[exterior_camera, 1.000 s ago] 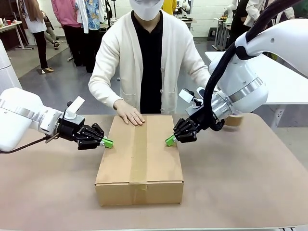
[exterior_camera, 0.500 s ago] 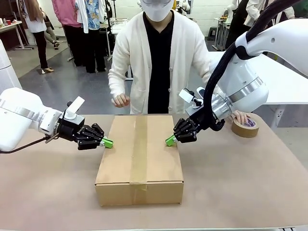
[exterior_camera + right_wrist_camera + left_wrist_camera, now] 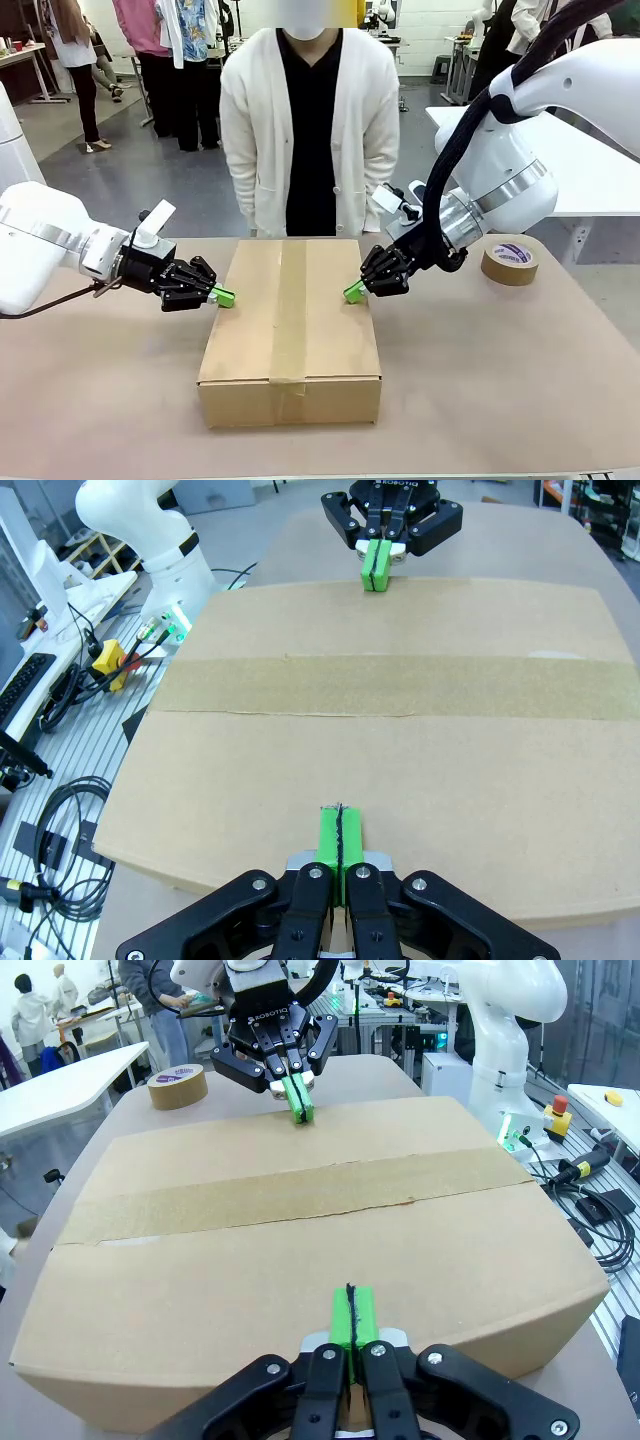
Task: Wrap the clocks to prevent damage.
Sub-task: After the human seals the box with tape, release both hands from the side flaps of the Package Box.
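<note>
The clocks are hidden from view. A brown cardboard box point(image 3: 290, 320) lies in the middle of the table, its top seam closed with a strip of brown tape. My left gripper point(image 3: 225, 297) is shut, its green pads pressed together at the box's left top edge point(image 3: 350, 1315). My right gripper point(image 3: 353, 292) is shut too, with its tips at the box's right top edge point(image 3: 340, 840). Nothing is held between either pair of pads. Each wrist view looks across the box top point(image 3: 300, 1250) point(image 3: 400, 730) at the other gripper point(image 3: 299, 1100) point(image 3: 375, 565).
A brown tape roll point(image 3: 510, 262) lies flat on the table at the far right, behind my right arm. A person point(image 3: 310, 120) in a white cardigan stands at the far edge, arms hanging down. Bare tabletop surrounds the box.
The person lifted a hand off the box, set the tape roll down at the far right, let go and stood back upright. Both grippers stayed in place, shut.
</note>
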